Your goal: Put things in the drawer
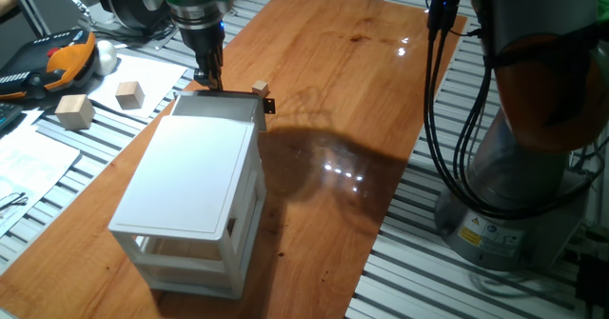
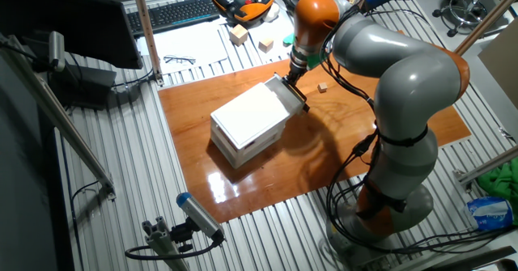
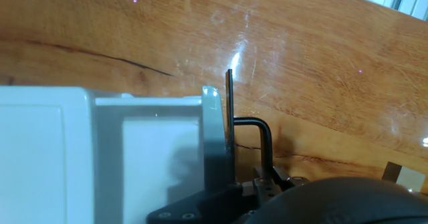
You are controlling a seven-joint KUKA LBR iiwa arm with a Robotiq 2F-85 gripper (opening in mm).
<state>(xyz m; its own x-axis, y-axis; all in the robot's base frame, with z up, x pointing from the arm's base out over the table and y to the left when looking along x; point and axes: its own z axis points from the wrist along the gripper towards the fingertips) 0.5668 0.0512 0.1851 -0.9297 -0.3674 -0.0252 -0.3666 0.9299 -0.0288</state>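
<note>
While poised over the drawer (image 1: pixel 221 109) at the cabinet (image 1: pixel 195 200) top, slid slightly out toward the far side, gripper (image 1: pixel 207 75) near the far rim; finger spread impossible to tell. Rightward, tiny cube (image 1: pixel 261 89) flat on the wooden board (image 1: pixel 362 90), beside the black knob (image 1: pixel 269 106); no long axis.

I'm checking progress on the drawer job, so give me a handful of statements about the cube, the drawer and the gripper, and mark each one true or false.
1. The tiny cube lies on the wooden table, outside the drawer. True.
2. The gripper is at the drawer's front edge. True.
3. The gripper is carrying the tiny cube. False: the cube sits on the table, apart from the gripper.
4. The white cabinet lies tipped on its side. False: it stands upright.
5. Two larger wooden blocks rest on the paper beside the wooden board. True.
6. The drawer is pulled fully out. False: it is open only slightly.
</note>
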